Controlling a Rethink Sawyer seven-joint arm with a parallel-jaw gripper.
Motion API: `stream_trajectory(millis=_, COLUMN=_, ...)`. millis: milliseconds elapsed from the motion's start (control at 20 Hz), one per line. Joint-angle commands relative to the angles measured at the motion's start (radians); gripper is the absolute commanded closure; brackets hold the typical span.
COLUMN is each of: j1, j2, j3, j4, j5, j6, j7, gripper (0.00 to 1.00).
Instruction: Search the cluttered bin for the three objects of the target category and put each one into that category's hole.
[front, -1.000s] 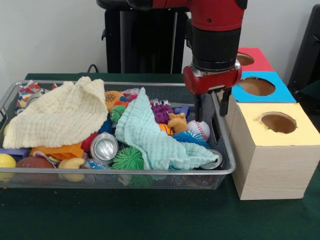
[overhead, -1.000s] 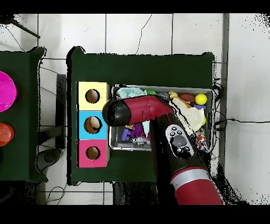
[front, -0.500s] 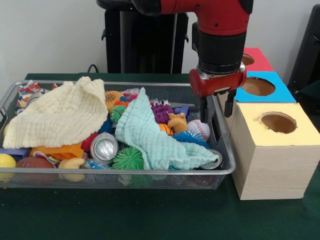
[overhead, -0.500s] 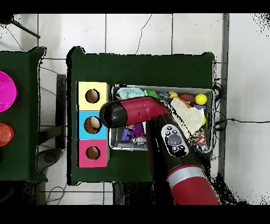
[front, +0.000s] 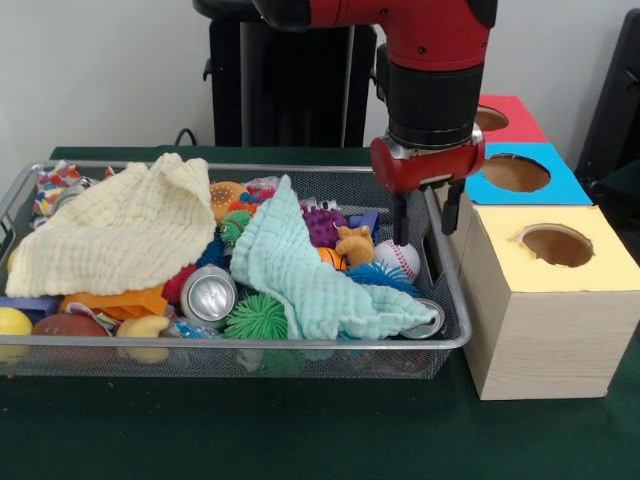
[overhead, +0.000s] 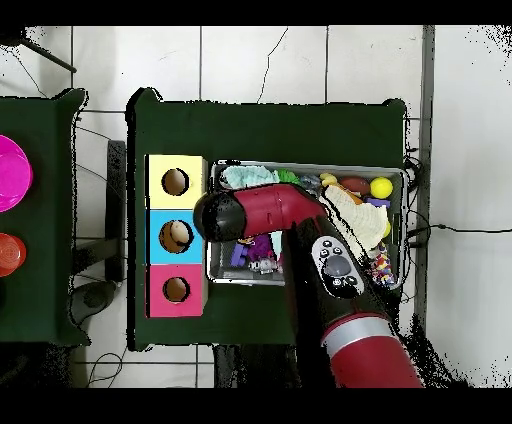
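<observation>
- A wide wire-mesh bin (front: 452, 300) fills the left and middle of the front view, crowded with toys and cloths on a dark green table (front: 300, 430).
- At its left end, a yellow ball (front: 12, 322) is cut off by the picture's edge, and a football-like brown ball (front: 68, 326) shows only its top behind the rim.
- A cream cloth (front: 115, 235) drapes over the left half, hiding whatever lies beneath.
- A silver can (front: 208, 295) lies on its side near the front, beside a green spiky ball (front: 256, 316).
- A mint-green cloth (front: 310, 275) rises in a peak at the middle and covers more toys.
- A small tan plush animal (front: 354, 244) sits upright just right of that cloth, next to a purple spiky ball (front: 322, 226) and a baseball (front: 398, 259).
- An orange striped shape under the plush is a small basketball, partly hidden.
- The gripper (front: 424, 215) hangs over the bin's right end, its two dark fingers spread apart and empty, one on either side of the rim.
- In the overhead view the red arm (overhead: 275, 210) covers the gripper and much of the bin.
- At right stands a pale wooden box (front: 545, 340) with yellow, blue and red tops; the red-framed hole (front: 489, 119) is farthest back, partly hidden behind the arm.
</observation>
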Motion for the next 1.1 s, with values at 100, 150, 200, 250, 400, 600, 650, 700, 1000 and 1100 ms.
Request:
stream_trajectory(millis=100, j1=-0.056, j2=0.023, j3=0.01, j4=0.027, j5=0.022, j6=0.027, j7=0.054, gripper=0.0)
stream_trajectory(millis=150, j1=-0.057, j2=0.024, j3=0.012, j4=0.023, j5=0.021, j6=0.032, j7=0.05, gripper=0.0)
stream_trajectory(millis=200, j1=-0.062, j2=0.019, j3=0.017, j4=0.023, j5=0.018, j6=0.031, j7=0.041, gripper=0.0)
stream_trajectory(millis=250, j1=-0.063, j2=0.013, j3=0.016, j4=0.022, j5=0.02, j6=0.044, j7=0.039, gripper=0.0)
stream_trajectory(millis=400, j1=-0.07, j2=-0.022, j3=0.014, j4=0.033, j5=0.029, j6=0.08, j7=0.036, gripper=0.0)
stream_trajectory(millis=600, j1=-0.102, j2=-0.051, j3=0.008, j4=0.057, j5=0.038, j6=0.093, j7=0.029, gripper=0.0)
stream_trajectory(millis=650, j1=-0.112, j2=-0.042, j3=0.009, j4=0.054, j5=0.038, j6=0.094, j7=0.025, gripper=0.0)
stream_trajectory(millis=700, j1=-0.123, j2=-0.032, j3=0.013, j4=0.054, j5=0.036, j6=0.091, j7=0.014, gripper=0.0)
stream_trajectory(millis=1000, j1=-0.175, j2=0.005, j3=0.038, j4=0.067, j5=0.027, j6=0.047, j7=-0.009, gripper=0.0)
stream_trajectory(millis=1100, j1=-0.184, j2=0.021, j3=0.047, j4=0.051, j5=0.021, j6=0.042, j7=-0.016, gripper=0.0)
